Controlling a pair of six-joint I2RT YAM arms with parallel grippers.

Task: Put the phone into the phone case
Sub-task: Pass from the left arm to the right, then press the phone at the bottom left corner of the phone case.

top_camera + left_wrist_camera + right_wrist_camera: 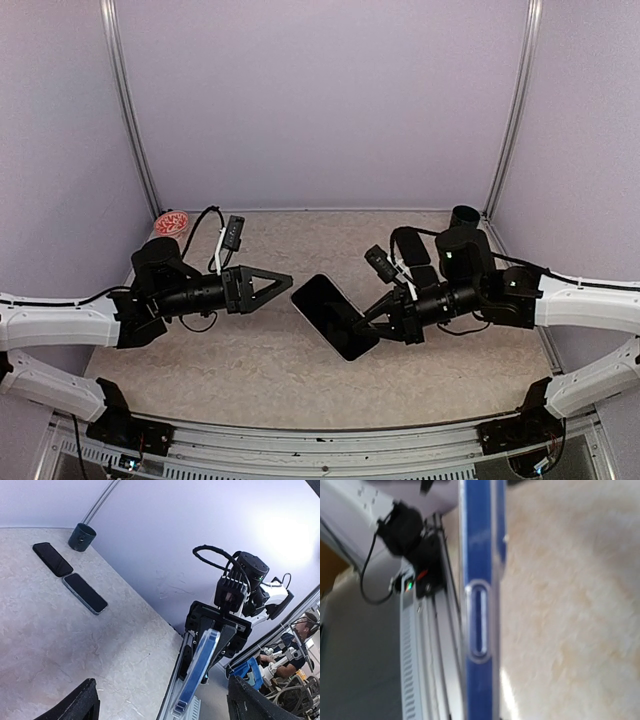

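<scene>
Right end effector [375, 318] pinches the phone [335, 315] by one long edge. It holds the phone above the surface [250, 350], mid-table, tilted, with the dark face toward the overhead camera. The phone's free end points toward the left end effector [280, 283], which hangs just beside it without touching. In the left wrist view its fingers [75, 705] are spread wide with nothing between them, and the phone stands edge-on straight ahead.

Phone: thin flat slab, glossy black face, rounded corners, blue side band. The right wrist view is very close and blurred. A glossy transparent rim with a raised oval button cover seems to wrap the blue edge. This is likely a clear case [479, 625] already around the phone, though the blur leaves that unsure. That arm's own fingers cannot be made out there, and both ends of the phone are cut off by the frame.

Surface: pale beige, mottled like stone, matte.

Farther back on the right, two flat rectangles lie corner to corner: a dark slab [52, 559] and a pale-rimmed slab [85, 593]. Cannot tell whether they are phones or cases. From overhead the right arm hides part of one. Beyond them a black cup [81, 536] stands upright by the far wall. At far left sits a small round dish [172, 222] with a pink-red pattern, partly hidden behind the left arm.
</scene>
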